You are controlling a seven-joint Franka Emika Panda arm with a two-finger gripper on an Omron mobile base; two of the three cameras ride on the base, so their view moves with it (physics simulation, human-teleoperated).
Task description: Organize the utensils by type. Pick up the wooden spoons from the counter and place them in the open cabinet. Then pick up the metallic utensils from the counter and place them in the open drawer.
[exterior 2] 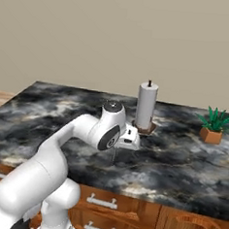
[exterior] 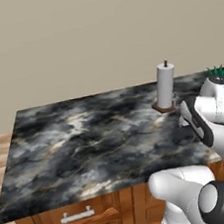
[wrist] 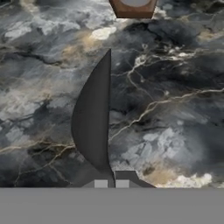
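My gripper (wrist: 111, 183) is shut on the grey metal spoon (wrist: 94, 118), which sticks out from between the fingertips with its bowl seen edge-on, a little above the marble counter (wrist: 175, 109). In the right base view the gripper (exterior 2: 118, 147) hangs over the counter (exterior 2: 180, 163) just in front of the paper-towel roll, and the spoon (exterior 2: 114, 157) shows as a thin dark line pointing down under it. The wooden spoons, the open drawer and the open cabinet are out of view.
A white paper-towel roll (exterior 2: 146, 107) on a brown base (wrist: 133, 6) stands just behind the gripper. A small potted plant (exterior 2: 213, 126) sits at the right. Shut drawer fronts with silver handles (exterior 2: 102, 201) line the counter's wooden front. The roll (exterior: 165, 84) also stands behind my arm.
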